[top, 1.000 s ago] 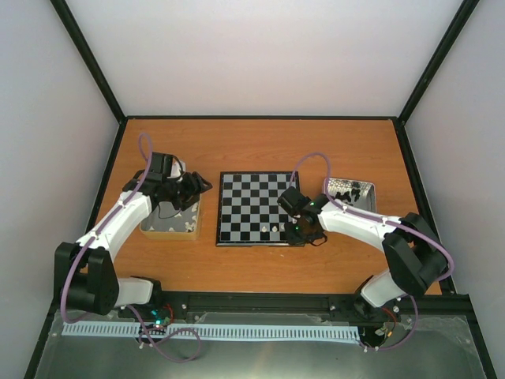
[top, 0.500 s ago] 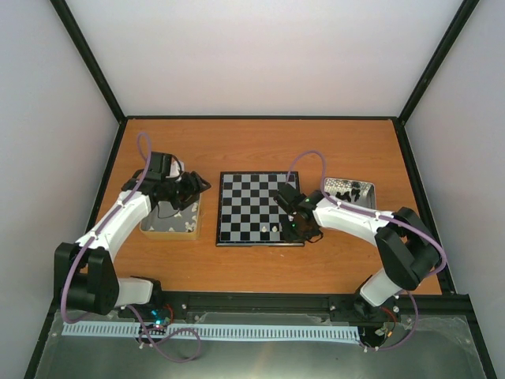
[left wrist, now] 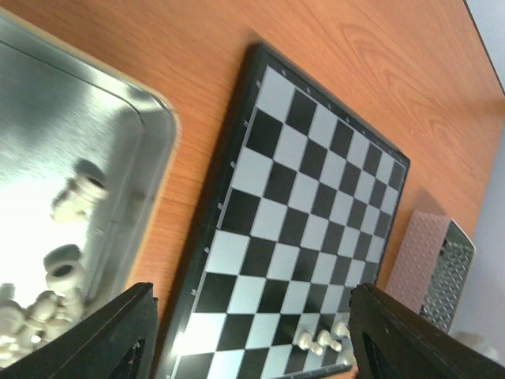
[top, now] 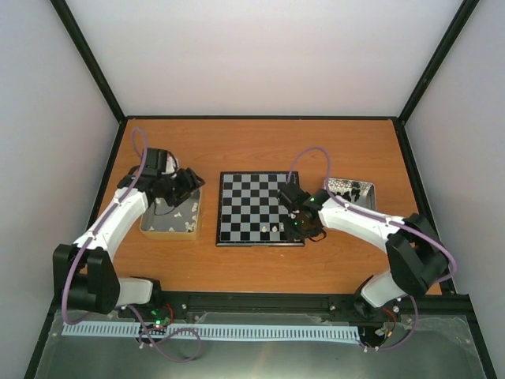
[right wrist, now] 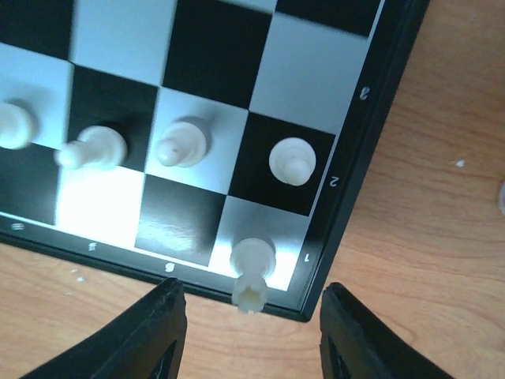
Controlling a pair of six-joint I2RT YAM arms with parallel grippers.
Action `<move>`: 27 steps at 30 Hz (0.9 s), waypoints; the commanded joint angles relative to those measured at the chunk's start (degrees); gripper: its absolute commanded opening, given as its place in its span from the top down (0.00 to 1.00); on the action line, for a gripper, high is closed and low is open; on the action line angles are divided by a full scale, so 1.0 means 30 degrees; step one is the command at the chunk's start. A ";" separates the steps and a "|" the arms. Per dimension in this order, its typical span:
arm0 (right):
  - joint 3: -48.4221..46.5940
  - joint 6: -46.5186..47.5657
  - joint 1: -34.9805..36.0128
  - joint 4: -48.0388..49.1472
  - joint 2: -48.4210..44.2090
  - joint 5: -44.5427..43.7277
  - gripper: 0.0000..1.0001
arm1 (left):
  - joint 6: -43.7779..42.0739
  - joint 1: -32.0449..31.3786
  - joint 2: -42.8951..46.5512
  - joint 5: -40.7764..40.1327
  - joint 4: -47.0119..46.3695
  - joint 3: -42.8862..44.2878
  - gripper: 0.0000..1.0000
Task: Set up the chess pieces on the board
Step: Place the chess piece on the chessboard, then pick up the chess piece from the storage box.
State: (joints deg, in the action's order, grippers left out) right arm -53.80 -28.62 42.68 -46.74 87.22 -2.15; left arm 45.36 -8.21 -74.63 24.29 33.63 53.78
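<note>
The chessboard (top: 251, 207) lies at the table's middle. A cream-white rook (right wrist: 252, 269) stands on its near right corner square, with white pawns (right wrist: 292, 161) in the row behind it. My right gripper (right wrist: 251, 335) is open and empty, its jaws wide apart just above and in front of the rook, touching nothing; in the top view it (top: 304, 228) hovers over that corner. My left gripper (left wrist: 252, 347) is open and empty above the right edge of the left tin, facing the board (left wrist: 308, 181). White pieces (left wrist: 67, 272) lie in that tin.
The left metal tin (top: 167, 223) sits left of the board and holds several white pieces. A second tin (top: 352, 190) with black pieces sits right of the board; it also shows in the left wrist view (left wrist: 438, 264). Black frame rails border the table.
My left gripper has drawn back slightly left over the tin. My right gripper shifted a little left and back again over the board's near right corner.
</note>
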 commanded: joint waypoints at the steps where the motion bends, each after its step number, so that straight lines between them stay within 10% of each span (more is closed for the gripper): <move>1: -0.1215 -0.0112 -0.0133 -0.0699 -0.1706 -0.0797 0.51 | -0.1477 0.1045 -0.0091 -0.2259 0.1420 0.1101 0.33; 13: -0.1882 -0.0175 -0.0132 0.0256 -0.1667 -0.1686 0.54 | -0.3140 0.2238 -0.2071 -1.2131 0.1660 0.0270 0.54; 27: -0.2483 0.0736 -0.0150 0.0506 -0.1077 -0.2040 0.56 | -0.4080 0.2689 -0.5732 -1.3658 0.0281 0.1409 0.72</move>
State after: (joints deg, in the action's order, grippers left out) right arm -59.96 -27.38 42.63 -46.24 84.07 -6.74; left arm 35.86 -0.84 -90.00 -16.34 37.41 55.35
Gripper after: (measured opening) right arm 0.443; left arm 0.301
